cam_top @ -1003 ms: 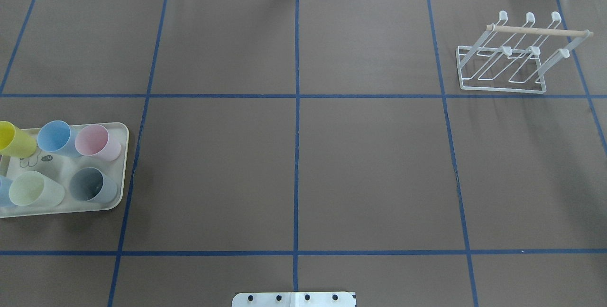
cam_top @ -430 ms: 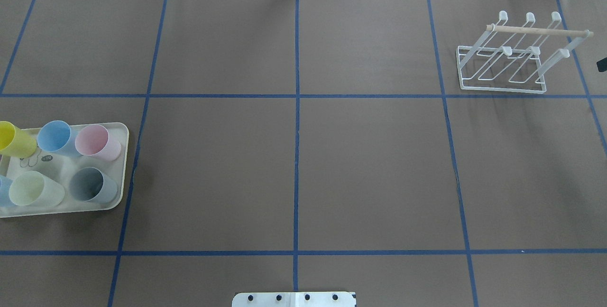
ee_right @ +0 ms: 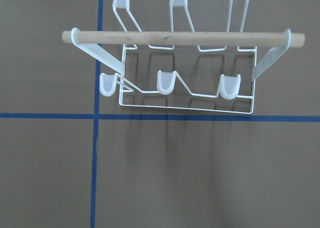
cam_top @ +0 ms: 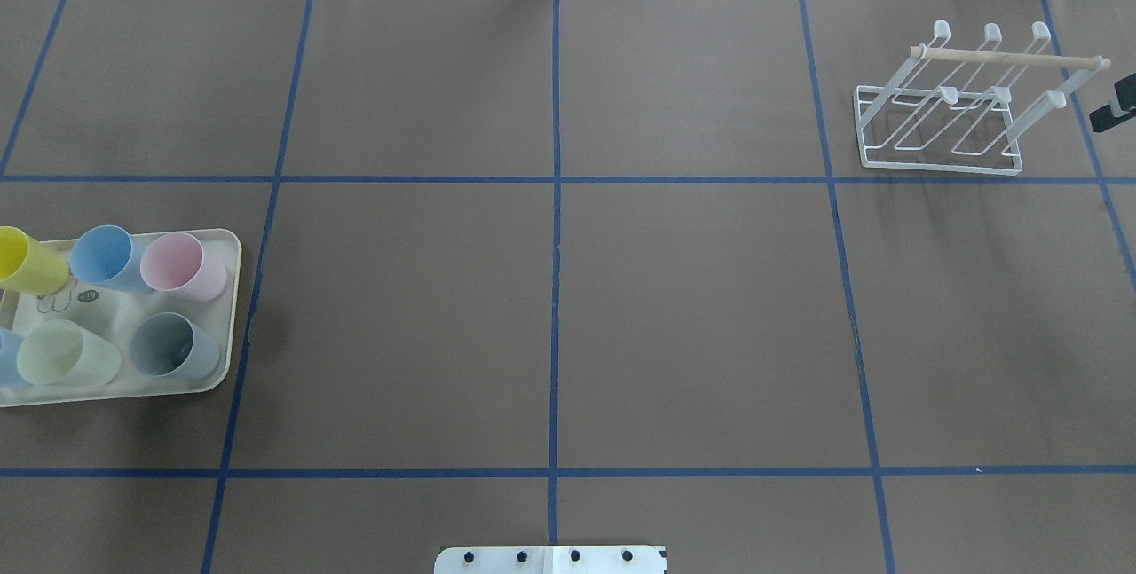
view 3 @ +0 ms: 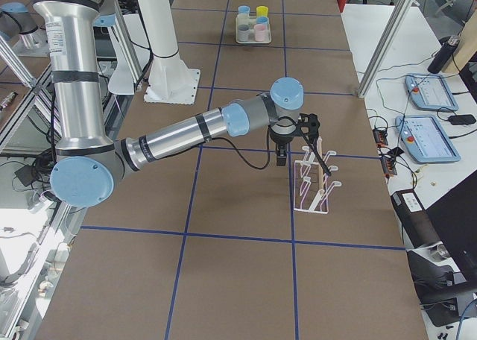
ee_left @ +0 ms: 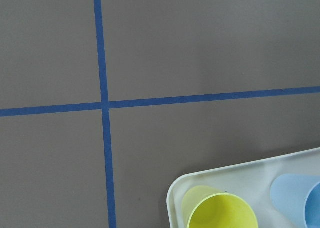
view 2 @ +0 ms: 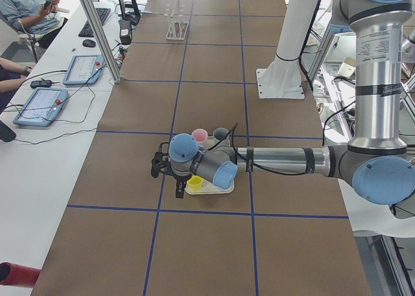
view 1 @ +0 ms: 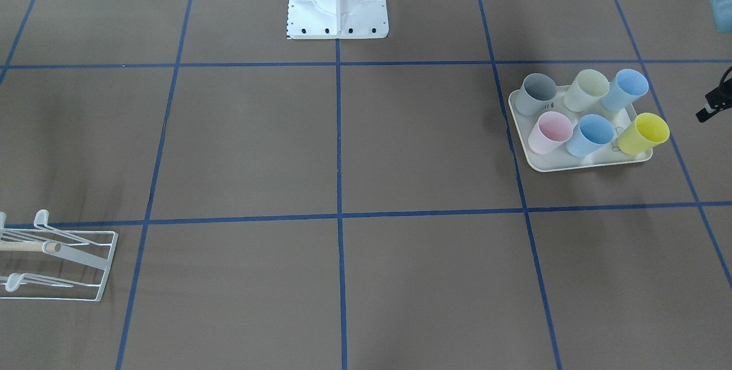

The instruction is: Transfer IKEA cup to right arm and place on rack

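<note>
Your cream tray (cam_top: pixel 124 312), near left, holds six pastel cups (cam_top: pixel 182 265), mouths up. White wire rack (ee_right: pixel 166 83), wooden dowel (ee_right: pixel 180 38), stands far right. Right gripper (cam_top: pixel 1114 104) is spread; left gripper (view 1: pixel 712 104) is too.

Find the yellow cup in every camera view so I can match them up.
Front-facing: yellow cup at right, on the tray's near right corner.
Overhead: cup at the far left edge.
Exterior left: cup at centre, at the tray's left end.
Exterior right: cup at top centre.
Left wrist: cup at the bottom edge.
Right wrist: not in view.
Shared landmark: the cream tray under it.
</note>
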